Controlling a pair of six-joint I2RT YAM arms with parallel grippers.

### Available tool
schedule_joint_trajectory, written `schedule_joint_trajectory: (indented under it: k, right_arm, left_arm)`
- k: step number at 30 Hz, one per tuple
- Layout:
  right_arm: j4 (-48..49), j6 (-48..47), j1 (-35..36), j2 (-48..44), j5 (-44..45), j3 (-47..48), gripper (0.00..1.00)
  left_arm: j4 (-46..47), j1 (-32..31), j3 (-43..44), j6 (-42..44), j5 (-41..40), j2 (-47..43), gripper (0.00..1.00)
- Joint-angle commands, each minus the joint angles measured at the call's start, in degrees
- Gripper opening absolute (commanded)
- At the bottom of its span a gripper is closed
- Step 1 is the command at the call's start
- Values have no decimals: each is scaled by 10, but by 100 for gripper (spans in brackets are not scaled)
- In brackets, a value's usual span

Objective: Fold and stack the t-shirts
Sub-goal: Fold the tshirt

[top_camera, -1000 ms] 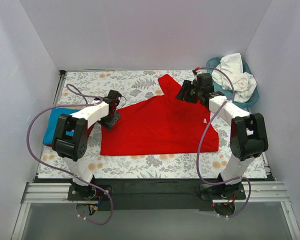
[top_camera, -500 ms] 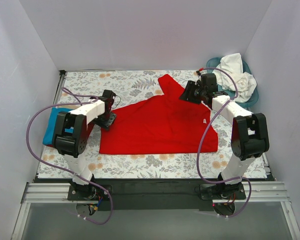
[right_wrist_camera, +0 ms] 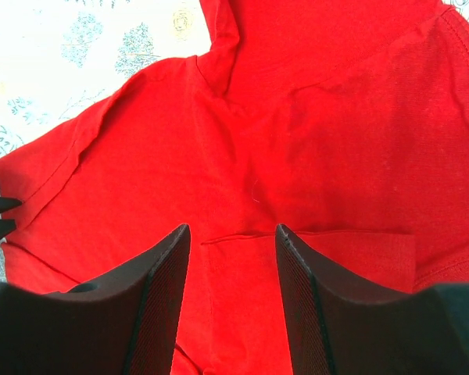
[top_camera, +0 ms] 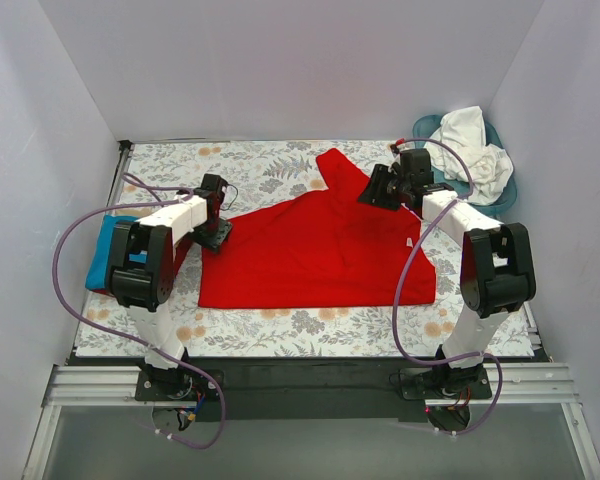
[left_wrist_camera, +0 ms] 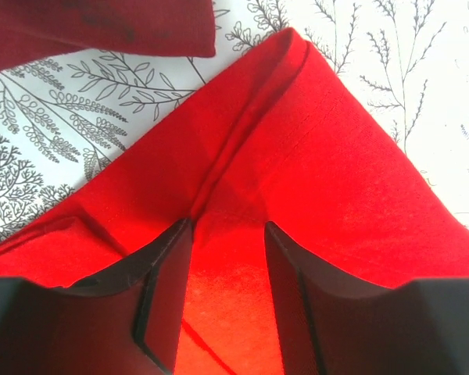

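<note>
I see the red t-shirt [top_camera: 320,250] spread flat under both grippers. My left gripper [left_wrist_camera: 227,232] has its fingers apart, straddling a raised fold near a hemmed corner. My right gripper [right_wrist_camera: 232,234] is also parted above the cloth, clamping nothing.

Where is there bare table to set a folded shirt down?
Free: the near strip of table cloth between the hem of the red shirt and the near edge, and the far-left patch behind that shirt. Crowded: the left edge, with the blue shirt; the far-right corner, with the basket of white shirts.
</note>
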Motion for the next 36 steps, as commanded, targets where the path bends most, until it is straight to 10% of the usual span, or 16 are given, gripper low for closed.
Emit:
schedule_joint_trajectory:
  k: [1,6,26,36]
  right_arm:
    - [6,-5,-3,-2,-4,10,54]
    - [7,-5,-5,10,-4,15,54]
    - [-2,-75,-30,250,83,320,61]
    - [-54,-84,-30,303,159,350,49]
  left_arm:
    - [13,1,15,4,11,-1,32]
    - [19,3,22,16,16,-4,0]
    - [13,61,117,112,72,-17,0]
    - [19,79,144,128,93,8,0]
